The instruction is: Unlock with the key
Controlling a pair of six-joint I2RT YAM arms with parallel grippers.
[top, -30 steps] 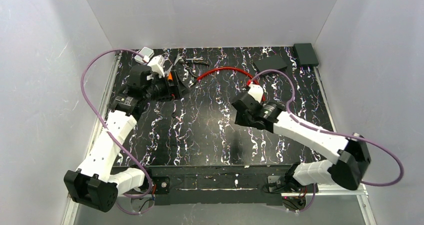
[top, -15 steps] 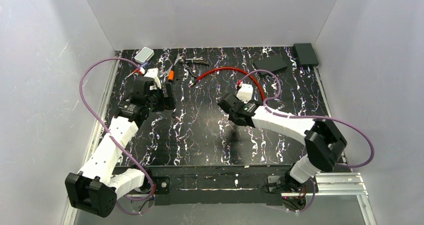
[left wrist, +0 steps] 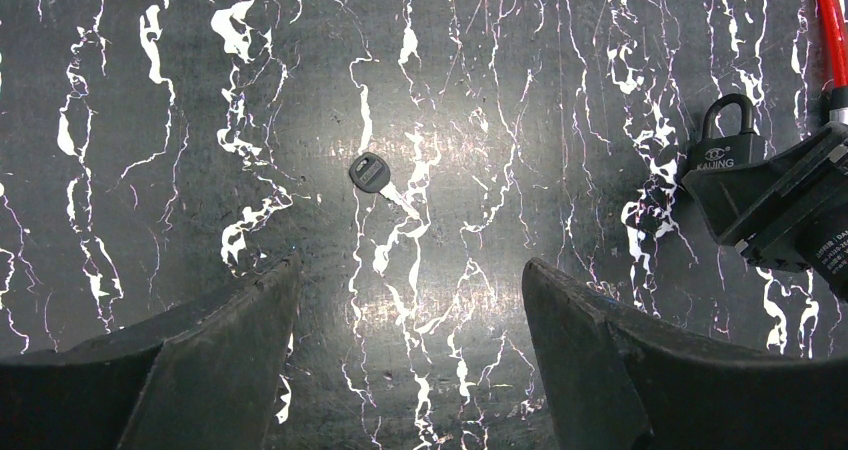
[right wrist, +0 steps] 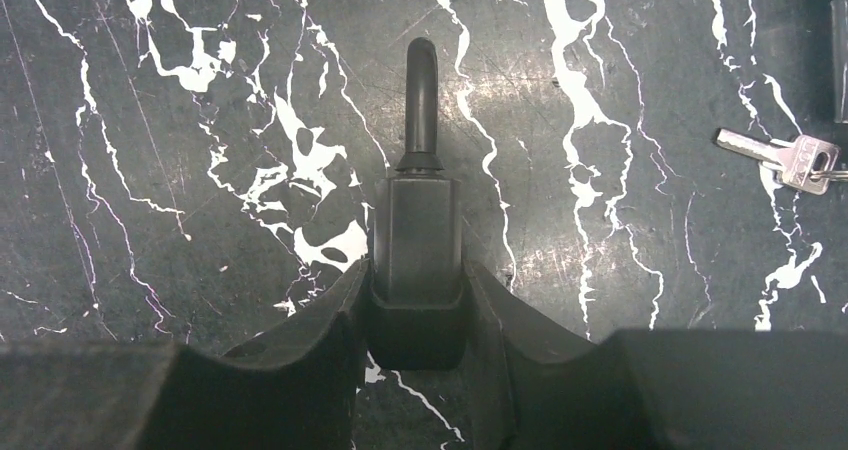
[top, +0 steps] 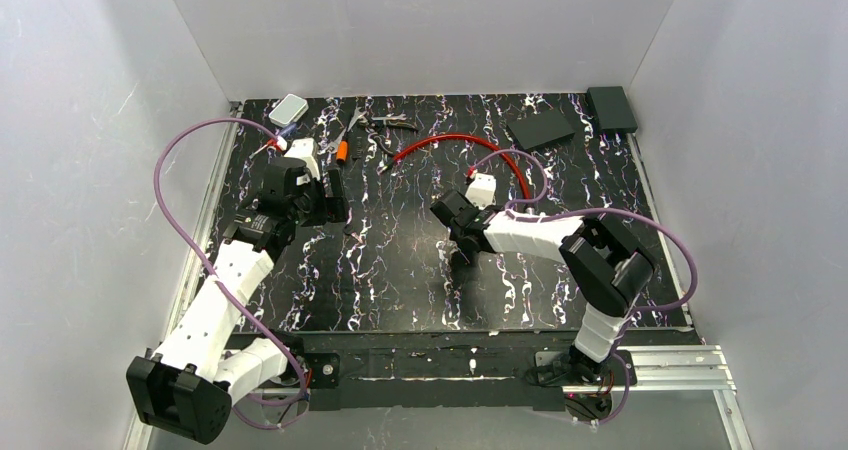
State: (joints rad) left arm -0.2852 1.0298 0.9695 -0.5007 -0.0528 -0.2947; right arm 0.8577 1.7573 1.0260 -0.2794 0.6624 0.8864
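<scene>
Got the right gripper point(right wrist: 418, 270) clamped on the black padlock point(right wrist: 417, 232), with a finger pressed flat against each side of the body and the shackle poking out past the fingertips. Held low over the marbled table point(right wrist: 150, 220); can't tell if actually touching it.

Got the left gripper point(left wrist: 408, 270) spread wide with nothing between the fingers, hanging above the table. Seeing the black-headed key point(left wrist: 372, 174) lying flat just ahead of that gap, roughly centred and clear of both fingers.

Same padlock showing at the right edge of the left wrist view, well apart from that key, with the shackle looking seated at both ends.

Also spotting a silver key point(right wrist: 788, 157) off to the right of the held lock, touched by neither gripper.
</scene>
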